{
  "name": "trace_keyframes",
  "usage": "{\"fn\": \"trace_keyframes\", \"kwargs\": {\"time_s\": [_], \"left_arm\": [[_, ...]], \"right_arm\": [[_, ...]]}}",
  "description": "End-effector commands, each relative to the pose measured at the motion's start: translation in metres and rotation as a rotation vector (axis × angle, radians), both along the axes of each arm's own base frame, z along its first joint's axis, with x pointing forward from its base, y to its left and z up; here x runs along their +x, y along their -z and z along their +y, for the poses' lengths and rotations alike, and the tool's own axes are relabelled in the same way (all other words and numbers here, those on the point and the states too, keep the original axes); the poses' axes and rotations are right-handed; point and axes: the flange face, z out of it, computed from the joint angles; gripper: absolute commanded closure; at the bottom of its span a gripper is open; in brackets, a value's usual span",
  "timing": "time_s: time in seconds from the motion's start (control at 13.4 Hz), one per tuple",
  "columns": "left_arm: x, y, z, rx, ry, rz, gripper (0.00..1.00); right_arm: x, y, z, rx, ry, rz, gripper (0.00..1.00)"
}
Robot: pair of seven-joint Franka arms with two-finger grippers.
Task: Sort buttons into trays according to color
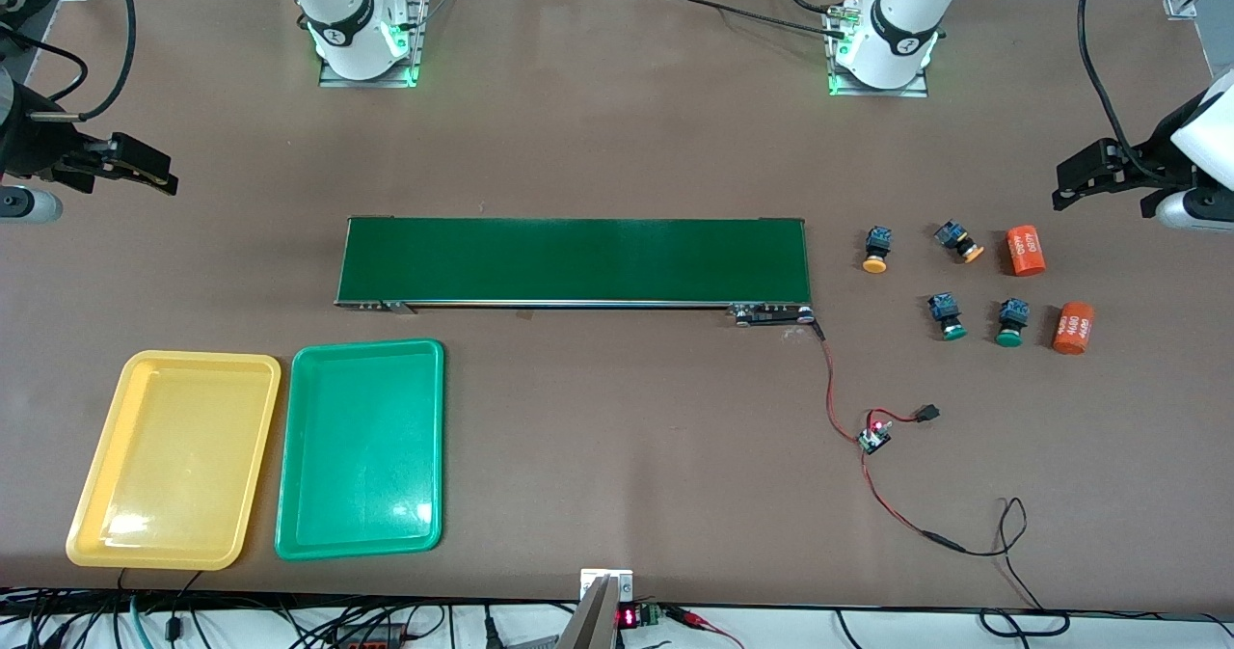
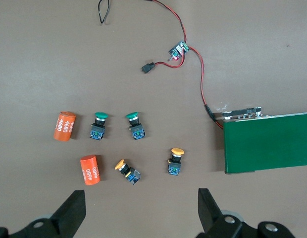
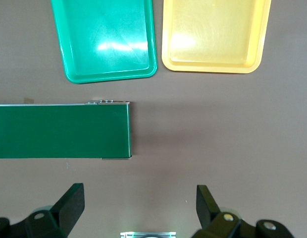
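Four buttons lie on the table toward the left arm's end, between the conveyor belt (image 1: 575, 261) end and two orange cylinders (image 1: 1026, 250). Two orange-yellow buttons (image 1: 875, 250) sit farther from the front camera, two green buttons (image 1: 948, 316) nearer, all well apart from each other, none in a tray.

Left gripper (image 2: 141, 208) hangs over bare table at the left arm's edge, above the button cluster; every button lies clear of its fingers (image 2: 74, 210). Jaws stand wide apart, holding nothing, touching nothing.

Right gripper (image 3: 140, 203) waits over bare table at the right arm's edge, level with the belt end. Jaws likewise spread wide, nothing between them.

Yellow tray (image 1: 174, 458) and green tray (image 1: 361, 447) sit side by side at the front edge toward the right arm's end, the yellow one closest to the corner, both holding nothing. A narrow gap separates them.

Open table lies between the belt and the trays. Red-black wiring (image 1: 839, 393) with a small board (image 1: 874, 435) trails from the belt's end toward the front edge, nearer the camera than the buttons.
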Motion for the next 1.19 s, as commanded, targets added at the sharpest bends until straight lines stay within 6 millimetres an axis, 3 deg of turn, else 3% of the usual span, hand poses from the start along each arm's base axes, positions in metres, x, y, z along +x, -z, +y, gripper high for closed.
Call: {"fn": "trace_keyframes", "kwargs": {"time_s": [0.0, 0.89, 1.12], "left_arm": [[0.002, -0.006, 0.001, -0.009, -0.004, 0.006, 0.0], [0.002, -0.003, 0.007, -0.01, -0.021, 0.02, 0.0], [0.002, -0.002, 0.007, -0.008, -0.022, 0.021, 0.0]], "right_arm": [[0.003, -0.003, 0.003, 0.015, 0.0, -0.01, 0.0], [0.003, -0.004, 0.003, 0.015, 0.0, -0.012, 0.0], [0.011, 0.009, 0.001, 0.018, -0.016, 0.01, 0.0]]}}
